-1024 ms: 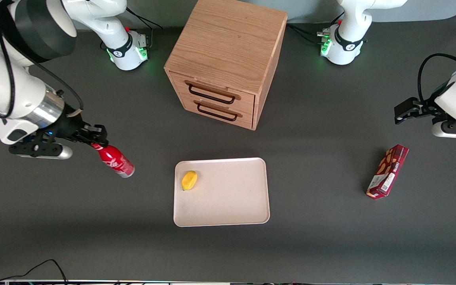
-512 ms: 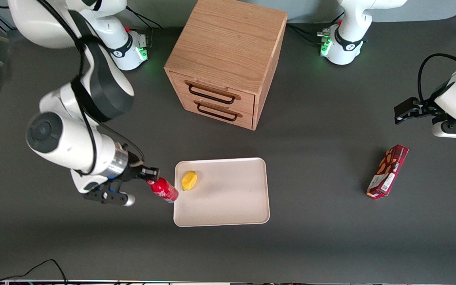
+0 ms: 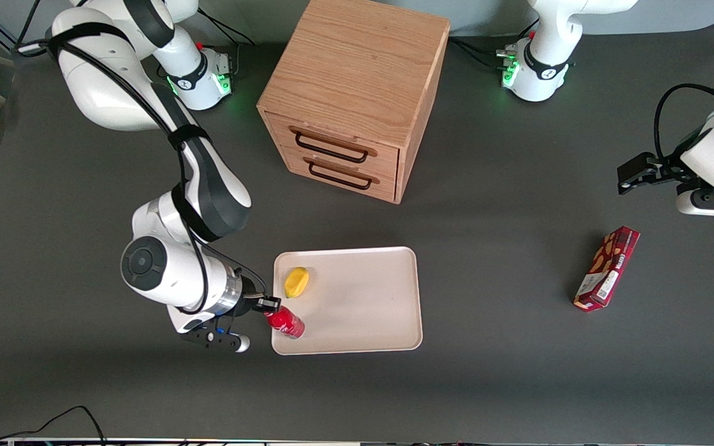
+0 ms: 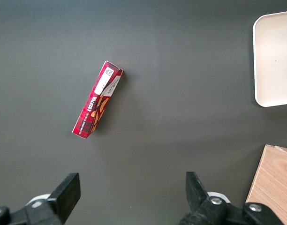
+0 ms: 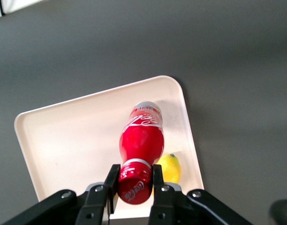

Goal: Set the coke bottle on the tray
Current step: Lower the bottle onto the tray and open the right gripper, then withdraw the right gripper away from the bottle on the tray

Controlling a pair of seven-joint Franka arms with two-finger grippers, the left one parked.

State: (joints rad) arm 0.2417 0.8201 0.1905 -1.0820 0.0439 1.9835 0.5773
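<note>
My right gripper point(image 3: 268, 305) is shut on the red cap of the coke bottle point(image 3: 287, 323). It holds the bottle tilted over the corner of the cream tray point(image 3: 363, 310) that is nearest the front camera, at the working arm's end. In the right wrist view the two fingers point(image 5: 111, 180) clamp the cap of the bottle point(image 5: 141, 143), whose body hangs above the tray point(image 5: 73, 136). I cannot tell whether the bottle's base touches the tray.
A yellow lemon point(image 3: 297, 282) lies on the tray, farther from the front camera than the bottle; it also shows in the right wrist view point(image 5: 168, 168). A wooden two-drawer cabinet point(image 3: 352, 93) stands farther back. A dark-red snack box point(image 3: 606, 267) lies toward the parked arm's end.
My right gripper has carried the bottle from the working arm's end of the table toward the tray and nearer the front camera; the bottle is now over the tray's corner.
</note>
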